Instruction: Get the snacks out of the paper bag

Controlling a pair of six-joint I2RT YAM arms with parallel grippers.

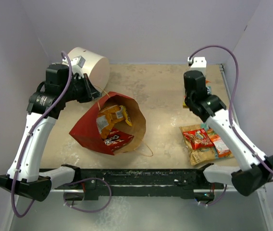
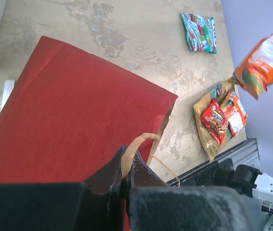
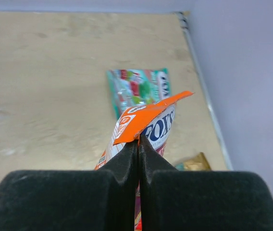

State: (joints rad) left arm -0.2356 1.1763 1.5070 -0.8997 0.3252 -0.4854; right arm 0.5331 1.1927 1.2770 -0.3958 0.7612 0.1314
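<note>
The red paper bag (image 1: 86, 129) lies on its side left of centre, its brown mouth facing right. An orange-yellow packet (image 1: 110, 118) and a red packet (image 1: 118, 139) show inside it. My left gripper (image 2: 127, 156) is shut on the bag's brown handle (image 2: 143, 139) at the bag's back rim (image 1: 91, 91). My right gripper (image 3: 139, 139) is shut on the top edge of an orange packet (image 3: 148, 120), which hangs above the table at the far right (image 2: 264, 62). A teal-green packet (image 3: 136, 89) lies on the table beyond it. Several packets (image 1: 204, 142) lie in a pile at the near right.
A white drum (image 1: 91, 65) lies behind the bag at the back left. A black rail (image 1: 136, 175) runs along the table's near edge. Walls close the back and both sides. A white bracket (image 1: 197, 61) sits at the back right corner.
</note>
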